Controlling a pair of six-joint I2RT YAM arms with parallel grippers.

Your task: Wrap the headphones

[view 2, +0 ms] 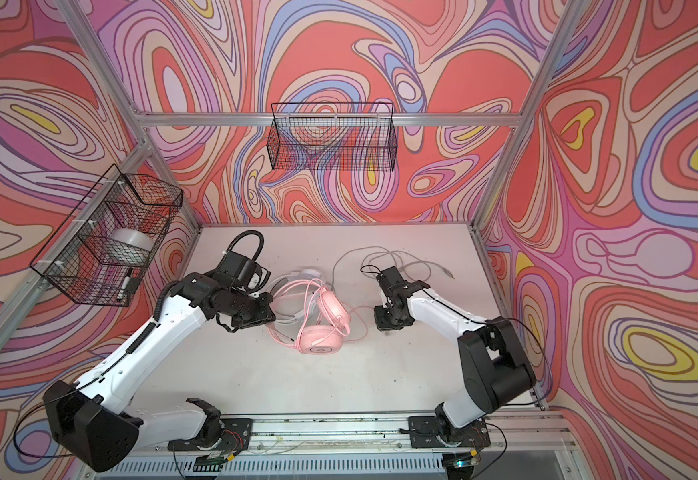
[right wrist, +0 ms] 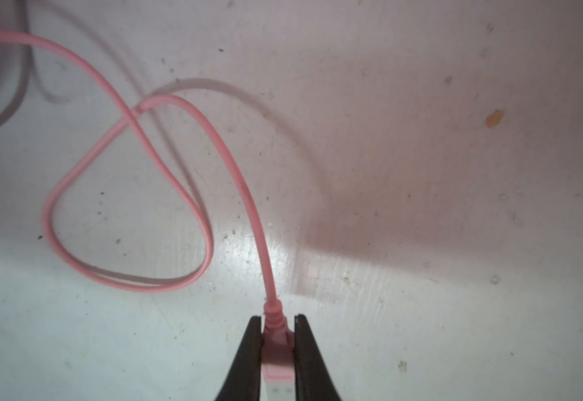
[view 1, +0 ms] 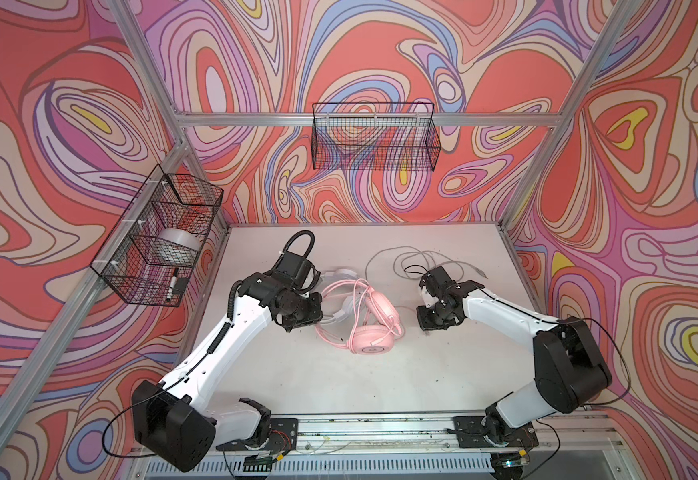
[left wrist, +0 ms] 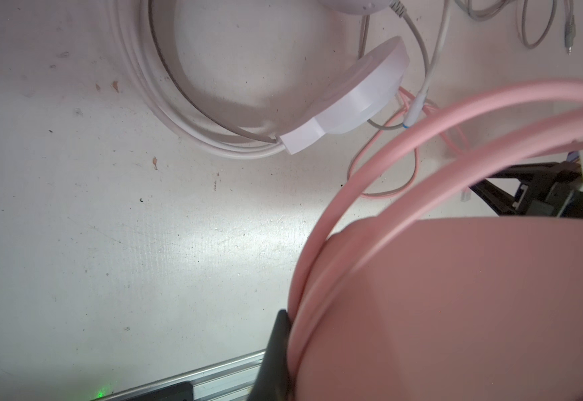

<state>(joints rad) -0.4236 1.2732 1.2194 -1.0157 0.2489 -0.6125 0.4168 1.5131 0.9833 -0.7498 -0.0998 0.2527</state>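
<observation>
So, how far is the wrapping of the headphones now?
Nothing looks finished yet. In hand: the left tool is shut on the pink headset, and the right tool pinches its pink USB plug, with the pink cable trailing in a loose loop on the table. Left: winding that cable, then the white headset, whose grey-white cable lies sprawled.

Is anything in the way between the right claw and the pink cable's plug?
Nothing visible. The right claw is closed directly on the pink plug; only the cable's own slack loop lies on the table ahead.
</observation>
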